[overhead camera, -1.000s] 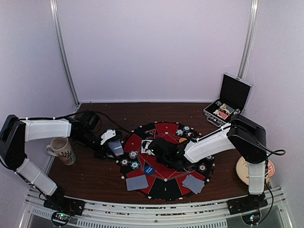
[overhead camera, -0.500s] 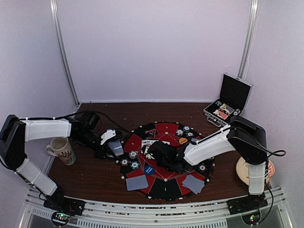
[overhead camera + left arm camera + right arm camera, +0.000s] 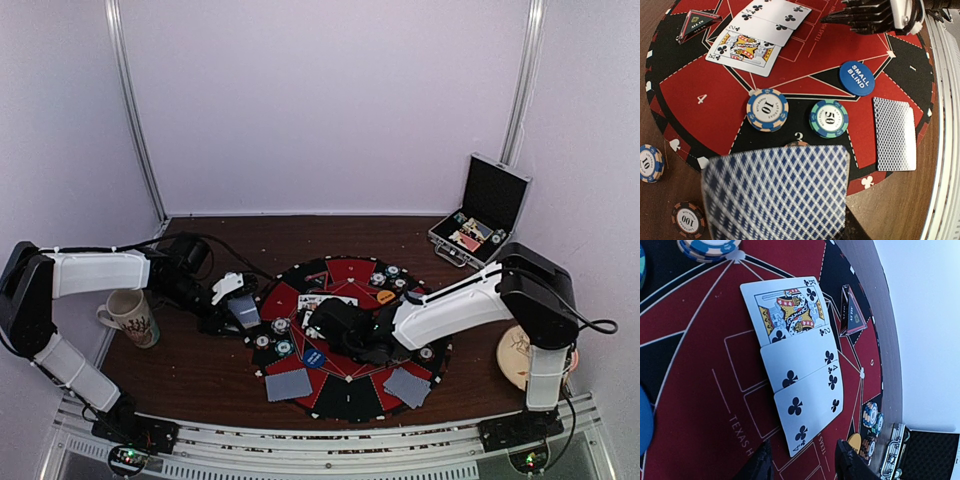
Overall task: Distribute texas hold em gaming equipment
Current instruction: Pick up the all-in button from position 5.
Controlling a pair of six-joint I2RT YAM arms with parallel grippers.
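Right end effector [image 3: 802,460] now parted; three face-up cards [image 3: 795,365] fanned.

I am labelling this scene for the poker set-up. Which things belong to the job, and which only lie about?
Job: playing cards, poker chips, Small Blind button.
Lying about: mug, open case, plate.
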